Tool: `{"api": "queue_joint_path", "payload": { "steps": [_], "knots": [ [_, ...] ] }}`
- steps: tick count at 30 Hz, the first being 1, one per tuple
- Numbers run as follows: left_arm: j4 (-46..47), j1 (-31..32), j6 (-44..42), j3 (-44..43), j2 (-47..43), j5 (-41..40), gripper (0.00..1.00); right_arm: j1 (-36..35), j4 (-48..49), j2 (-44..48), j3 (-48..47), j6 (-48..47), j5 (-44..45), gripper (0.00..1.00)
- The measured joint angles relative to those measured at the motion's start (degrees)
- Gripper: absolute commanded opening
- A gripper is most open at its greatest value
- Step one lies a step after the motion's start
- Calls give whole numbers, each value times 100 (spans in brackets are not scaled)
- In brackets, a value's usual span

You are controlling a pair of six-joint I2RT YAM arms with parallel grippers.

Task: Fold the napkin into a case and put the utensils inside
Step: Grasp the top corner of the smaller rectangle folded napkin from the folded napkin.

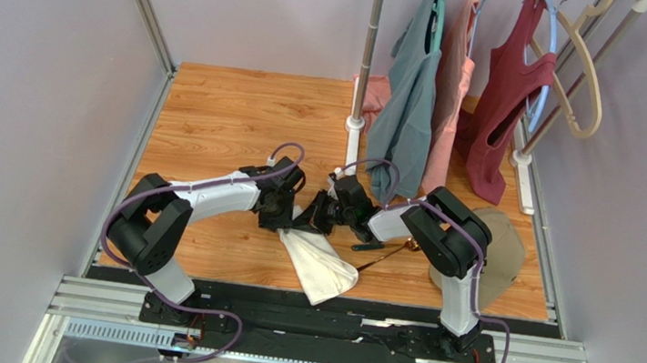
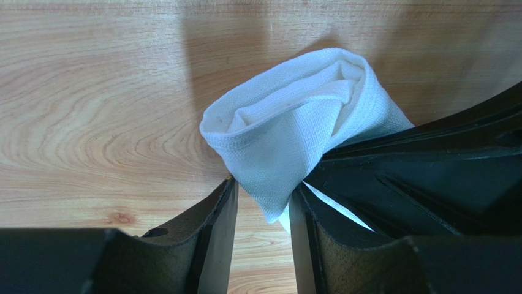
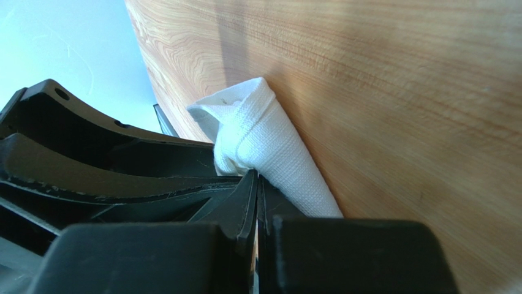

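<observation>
- Wooden worktop [image 1: 214, 132]: the napkin [image 1: 322, 266] lies closest to the bases, long axis angling away toward both grippers.
- Left gripper [image 2: 263, 187] is narrowed onto its rolled corner. Right gripper [image 3: 257, 179] is pinched nearly flat on the edge beside it.
- Utensils [image 1: 381, 250] sit just right of the napkin, so the right arm's nearer.
- Only the wrist views show the roll's open mouth.

The left gripper [image 2: 263, 199] pinched the bunched napkin's [image 2: 294, 116] upper tip; the right gripper [image 2: 343, 162] clasped the napkin's right side.
</observation>
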State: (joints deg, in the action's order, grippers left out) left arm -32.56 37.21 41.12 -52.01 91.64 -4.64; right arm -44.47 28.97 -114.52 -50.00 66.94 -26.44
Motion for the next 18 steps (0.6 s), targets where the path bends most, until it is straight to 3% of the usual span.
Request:
{"api": "queue_joint_path", "payload": {
  "steps": [5, 18],
  "knots": [
    [57, -13, 57, -9, 44, 22, 28, -11, -146, 68, 0, -179, 24, 0],
    [302, -20, 70, 297, -511, 164, 30, -52, -1453, 496, -352, -1189, 4, 0]
  ]
}}
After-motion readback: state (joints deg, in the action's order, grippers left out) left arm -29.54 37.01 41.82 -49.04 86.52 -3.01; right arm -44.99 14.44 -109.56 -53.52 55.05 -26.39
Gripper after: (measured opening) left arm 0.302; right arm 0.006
